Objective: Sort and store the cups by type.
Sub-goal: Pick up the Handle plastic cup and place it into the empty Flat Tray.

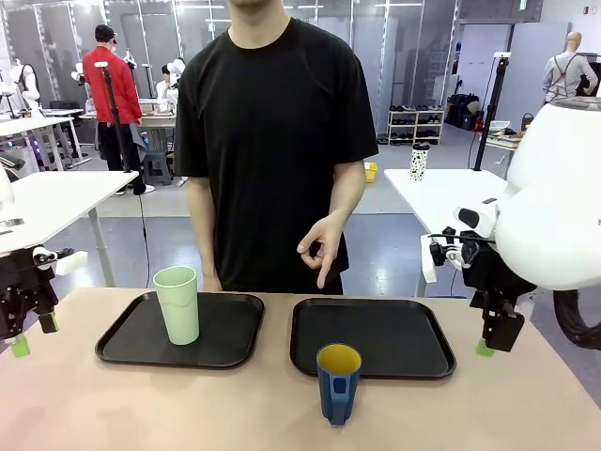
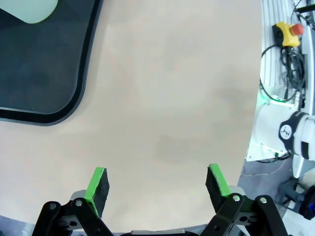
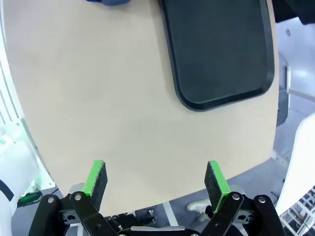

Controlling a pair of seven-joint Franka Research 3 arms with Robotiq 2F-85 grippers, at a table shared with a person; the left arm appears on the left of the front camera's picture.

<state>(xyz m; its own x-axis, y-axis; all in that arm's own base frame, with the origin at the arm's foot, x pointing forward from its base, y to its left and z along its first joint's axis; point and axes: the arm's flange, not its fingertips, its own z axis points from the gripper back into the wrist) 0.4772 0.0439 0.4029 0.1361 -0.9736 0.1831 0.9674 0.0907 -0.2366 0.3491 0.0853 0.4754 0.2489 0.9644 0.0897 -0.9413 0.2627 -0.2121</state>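
A tall pale green tumbler (image 1: pixel 177 303) stands upright on the left black tray (image 1: pixel 225 343); its edge (image 2: pixel 34 11) peeks in at the top of the left wrist view. A dark blue mug (image 1: pixel 338 381) with a yellow inside stands on the bare table just in front of the right black tray (image 1: pixel 394 338); a sliver of the mug (image 3: pixel 108 2) shows in the right wrist view. My left gripper (image 1: pixel 33 334) (image 2: pixel 157 184) hangs open over the table's left end, left of its tray. My right gripper (image 1: pixel 493 346) (image 3: pixel 156 179) hangs open over the table's right end, with nothing in it.
A person in a black shirt stands at the far side, one hand (image 1: pixel 322 249) hanging above the right tray's far edge. A spotted white cup (image 1: pixel 419 162) stands on another table behind. A yellow stop button (image 2: pixel 288 32) lies beyond the table edge.
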